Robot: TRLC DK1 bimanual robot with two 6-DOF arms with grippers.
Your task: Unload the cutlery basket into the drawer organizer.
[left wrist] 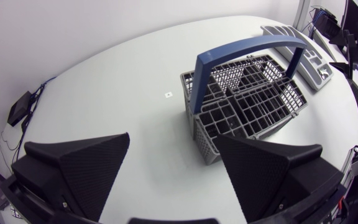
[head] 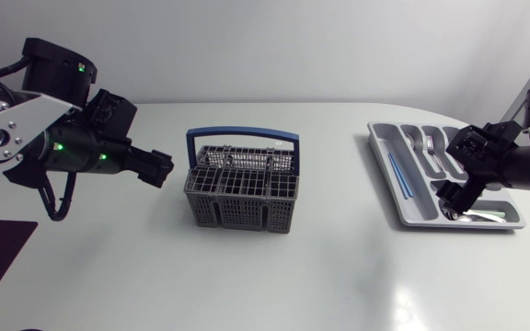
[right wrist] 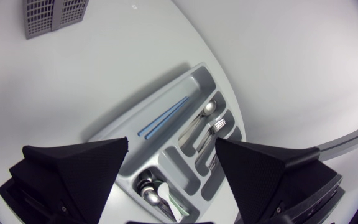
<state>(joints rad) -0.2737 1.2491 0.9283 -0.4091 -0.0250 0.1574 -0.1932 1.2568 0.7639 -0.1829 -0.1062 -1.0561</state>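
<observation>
The cutlery basket (head: 242,188) stood in the table's middle, just ahead of my left gripper (head: 159,168), whose fingers were wide apart and held nothing. Its long axis and blue handle (head: 242,136) ran roughly in line with those fingers, so the left arm was nearer. My right gripper (head: 454,197), also open and empty, hung above the drawer organizer (head: 382,147), well apart. The grey grid compartments looked empty to me; spoons (right wrist: 209,107), forks (right wrist: 219,126) and blue sticks (right wrist: 163,118) lay in the organizer.
</observation>
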